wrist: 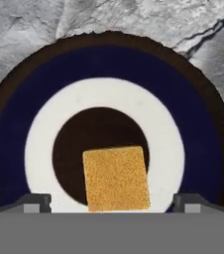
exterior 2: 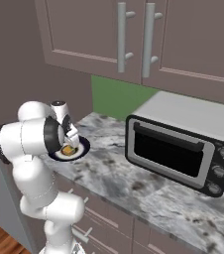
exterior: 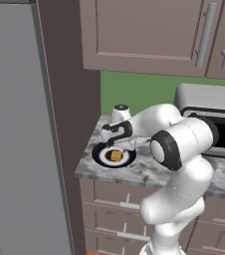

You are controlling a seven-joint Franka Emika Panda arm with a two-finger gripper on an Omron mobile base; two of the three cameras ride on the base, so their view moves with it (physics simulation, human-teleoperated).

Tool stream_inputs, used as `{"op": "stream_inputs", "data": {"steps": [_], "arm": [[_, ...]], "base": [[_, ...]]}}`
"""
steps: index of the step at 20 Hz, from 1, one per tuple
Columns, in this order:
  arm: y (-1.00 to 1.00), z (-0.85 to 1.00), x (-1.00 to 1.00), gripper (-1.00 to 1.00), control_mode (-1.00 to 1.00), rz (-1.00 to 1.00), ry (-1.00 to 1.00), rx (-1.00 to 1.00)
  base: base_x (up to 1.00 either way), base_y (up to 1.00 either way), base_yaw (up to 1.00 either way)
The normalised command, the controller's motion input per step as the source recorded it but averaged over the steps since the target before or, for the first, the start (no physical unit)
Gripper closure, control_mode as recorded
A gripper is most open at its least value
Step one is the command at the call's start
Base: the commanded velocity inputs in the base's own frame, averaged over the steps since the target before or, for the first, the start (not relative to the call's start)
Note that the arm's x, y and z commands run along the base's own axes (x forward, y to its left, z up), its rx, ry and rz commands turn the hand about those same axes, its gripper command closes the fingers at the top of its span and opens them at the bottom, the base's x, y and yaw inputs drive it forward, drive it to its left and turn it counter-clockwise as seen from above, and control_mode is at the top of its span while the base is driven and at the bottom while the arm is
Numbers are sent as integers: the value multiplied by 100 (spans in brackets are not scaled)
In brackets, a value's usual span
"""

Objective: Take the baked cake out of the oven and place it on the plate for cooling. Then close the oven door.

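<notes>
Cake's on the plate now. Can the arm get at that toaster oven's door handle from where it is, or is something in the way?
Probably yes. The gripper hangs open over the cake on the plate, and the marble counter between it and the oven door looks bare; reach is unproven.

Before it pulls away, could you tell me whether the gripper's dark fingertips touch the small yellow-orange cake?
Apart: the hand view shows fingertips flanking the cake, with plate between.
</notes>
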Motion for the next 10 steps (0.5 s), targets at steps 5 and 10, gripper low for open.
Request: {"op": "stream_inputs", "data": {"steps": [5, 10], "arm": [[-48, 97, -90, -100, -100, 0, -9, 3], [-14, 100, -100, -100, -100, 12, -5, 4]], "base": [[0, 0, 0], [0, 0, 0]]}}
